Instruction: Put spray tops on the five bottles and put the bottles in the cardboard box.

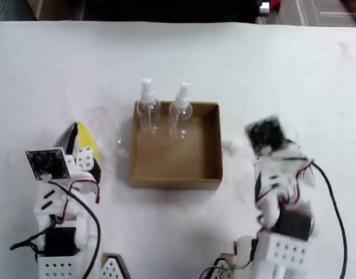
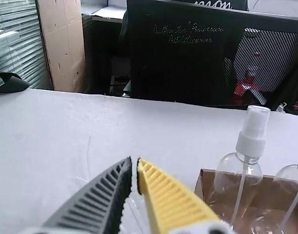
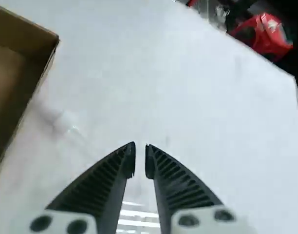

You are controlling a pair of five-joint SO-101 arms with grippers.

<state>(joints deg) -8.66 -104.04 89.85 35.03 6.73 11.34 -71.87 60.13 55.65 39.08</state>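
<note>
Against box (image 1: 175, 183) far wall: two capped bottles (image 1: 149, 113) | left gripper (image 2: 134, 163), right gripper (image 3: 140, 146) clenched empty | risk: next bottle may topple them.

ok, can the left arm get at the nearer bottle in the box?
Probably yes: the left gripper sits beside the cardboard box, though clear bottles and the box's wall are between it and the bottle, and its jaws are shut.

Office: black mesh chair (image 2: 197, 53), window blinds (image 2: 12, 44), cardboard panel (image 2: 61, 44) behind white table (image 2: 90, 126).
</note>
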